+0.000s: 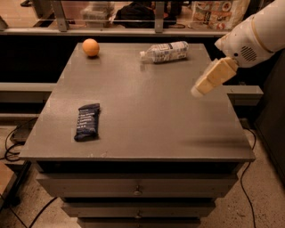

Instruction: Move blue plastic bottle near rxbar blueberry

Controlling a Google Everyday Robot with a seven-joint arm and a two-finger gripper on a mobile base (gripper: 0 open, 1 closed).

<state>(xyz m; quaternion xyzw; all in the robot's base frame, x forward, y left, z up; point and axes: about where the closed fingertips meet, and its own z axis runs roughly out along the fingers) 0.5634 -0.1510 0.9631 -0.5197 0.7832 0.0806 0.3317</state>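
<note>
The blue plastic bottle [164, 51] lies on its side at the far edge of the grey table [147, 111], its white cap pointing left. The rxbar blueberry [87, 121], a dark navy wrapper with pale text, lies flat near the front left. My gripper [198, 90] hangs in the air over the right side of the table, cream-coloured and pointing down-left from the white arm [256, 33]. It is below and to the right of the bottle, apart from it, and holds nothing that I can see.
An orange ball [90, 47] sits at the far left corner of the table. Drawers [138, 190] are under the tabletop. A shelf with packages [213, 11] stands behind the table. Cables [13, 138] lie on the floor at left.
</note>
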